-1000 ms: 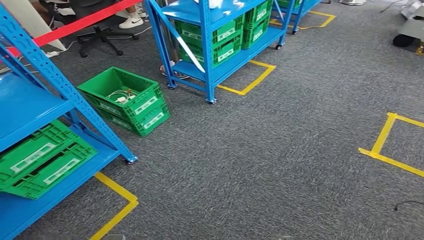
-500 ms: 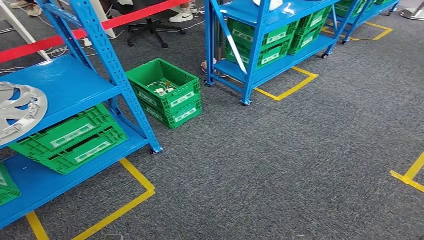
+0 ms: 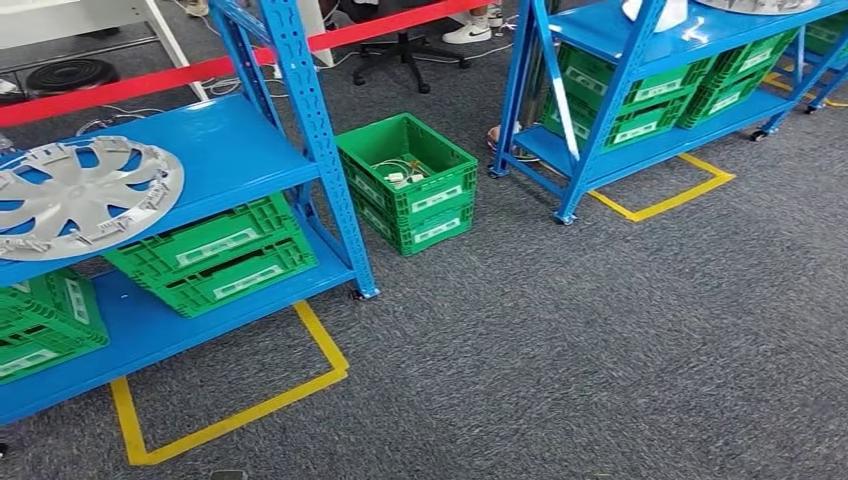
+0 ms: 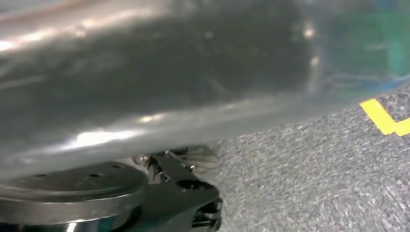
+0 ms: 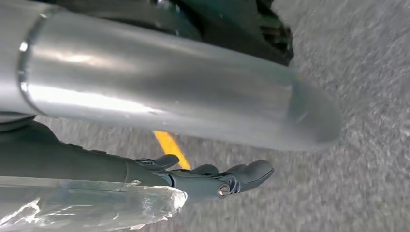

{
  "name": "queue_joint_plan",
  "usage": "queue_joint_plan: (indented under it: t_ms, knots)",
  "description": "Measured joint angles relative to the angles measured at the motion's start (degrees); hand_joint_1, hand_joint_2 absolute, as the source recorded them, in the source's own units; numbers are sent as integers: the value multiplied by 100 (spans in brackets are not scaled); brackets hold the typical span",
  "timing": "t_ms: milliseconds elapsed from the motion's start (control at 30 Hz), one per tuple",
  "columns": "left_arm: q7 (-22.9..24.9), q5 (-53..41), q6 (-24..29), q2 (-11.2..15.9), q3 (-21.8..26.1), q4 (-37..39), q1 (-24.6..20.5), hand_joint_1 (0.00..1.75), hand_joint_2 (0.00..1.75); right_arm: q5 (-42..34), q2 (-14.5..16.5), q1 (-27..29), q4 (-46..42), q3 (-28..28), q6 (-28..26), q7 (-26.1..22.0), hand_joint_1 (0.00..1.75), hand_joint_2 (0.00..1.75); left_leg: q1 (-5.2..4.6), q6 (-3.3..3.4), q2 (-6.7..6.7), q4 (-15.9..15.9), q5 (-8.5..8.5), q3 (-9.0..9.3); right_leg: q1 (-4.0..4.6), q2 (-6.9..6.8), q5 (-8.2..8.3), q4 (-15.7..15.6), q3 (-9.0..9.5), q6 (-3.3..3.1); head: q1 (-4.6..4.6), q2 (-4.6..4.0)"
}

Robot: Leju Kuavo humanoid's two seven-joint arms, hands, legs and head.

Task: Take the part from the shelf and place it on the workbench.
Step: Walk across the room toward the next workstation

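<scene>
A silver hubcap [image 3: 85,195] lies flat on the upper board of the near blue shelf [image 3: 240,140], at the left of the head view. Under it, on the lower board, stand green crates: a stack of two [image 3: 212,255] just beside the shelf's front post, and another such stack further left, cut off by the picture's edge. What they hold cannot be told from their sides.

On the grey carpet [image 3: 600,340] between the shelves stands a stack of two more green crates [image 3: 408,182]; the top one is open and holds some white cables and small parts. Yellow tape [image 3: 235,410] marks the floor at the near shelf's foot.

The far shelf [image 3: 600,100] at upper right carries more green crates [image 3: 650,95] on its lower board, stacked in pairs, and a second hubcap's edge shows on top. A red bar [image 3: 140,80] runs behind.

In the right wrist view the right hand [image 5: 217,179] hangs above the carpet, fingers extended together, holding nothing. The left hand's state cannot be told from the left wrist view.
</scene>
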Motion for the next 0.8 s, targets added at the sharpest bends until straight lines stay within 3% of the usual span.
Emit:
queue_joint_plan:
  t_ms: [33, 100, 167, 200, 267, 333, 400, 467, 533, 600, 633, 700, 800]
  knots:
    - [2, -1, -2, 11, 7, 0, 4, 0, 0, 4, 8, 3, 0, 1, -5, 0, 0, 0, -4, -30, 134, 180, -122, -84, -5, -76, 2, -14, 8, -34, -20, 0]
    - [24, -8, -2, 26, 29, 0, -8, 0, 0, 15, 16, 18, -1, 3, -9, 1, 0, 0, -4, -80, 420, 870, -496, -414, 6, -247, -12, -24, 16, -88, -59, 0]
    - [70, -30, 0, 40, 58, 0, -6, 0, 0, 25, 17, 33, -1, 4, -10, 5, 0, 0, 8, -104, 497, 1528, -729, -739, 18, -425, -32, -22, 23, -109, -61, 0]
    - [93, -40, 2, 47, 70, 0, 5, 0, 0, 28, 17, 32, -1, 5, -11, 7, 0, 0, 12, -105, 510, 1593, -683, -772, 22, -504, -42, -22, 33, -111, -61, 0]
    - [116, -54, 4, 62, 84, 0, 25, 0, 0, 28, 19, 19, -1, 7, -12, 10, 0, 0, 10, -74, 584, 1066, -306, -500, 29, -641, -70, -22, 76, -103, -62, 0]
    - [118, -56, 5, 77, 88, 0, 20, 0, 0, 28, 27, 11, -1, 8, -12, 10, 0, 0, -33, -9, 815, 302, -9, -107, 58, -759, -114, -17, 121, -70, -62, 0]
    - [118, -59, 6, 85, 90, 0, 2, 0, 0, 28, 34, 5, -1, 9, -12, 13, 0, 0, -75, 49, 943, -15, 22, 36, 90, -879, -152, -13, 144, -21, -56, 0]
    - [118, -61, 7, 89, 92, 0, 15, 0, 0, 29, 36, -12, -1, 11, -12, 15, 0, 0, -65, 103, 841, -56, 29, 25, 92, -961, -178, -22, 161, 37, -54, 0]
    - [120, -60, 8, 92, 95, 0, 37, 0, 0, 30, 37, -25, -1, 18, -12, 13, 0, 0, -29, 160, 725, -98, 59, 38, 70, -729, -318, 152, 92, 96, -34, 0]
    - [126, -66, 10, 90, 96, 0, 25, 0, 0, 30, 37, -13, -1, 28, -12, 12, 0, 0, -10, 193, 601, -114, 74, 45, 48, -391, -650, 808, -218, 137, 0, 0]
    - [136, -80, 14, 89, 96, 0, 18, 0, 0, 29, 37, -2, -1, 31, -12, 16, 0, 0, -11, 201, 528, -113, 75, 43, 44, -319, -810, 1226, -432, 149, 7, 0]
    - [162, -112, 32, 87, 96, 0, 14, 0, 0, 25, 37, 16, -1, 33, -10, 26, 0, 0, -14, 205, 389, -111, 76, 49, 44, -283, -900, 1737, -739, 160, 14, 0]
    - [180, -130, 46, 86, 96, 0, 17, 0, 0, 21, 37, 24, -1, 33, -9, 31, 0, 0, -15, 205, 323, -110, 76, 56, 44, -281, -829, 1791, -806, 159, 15, 0]
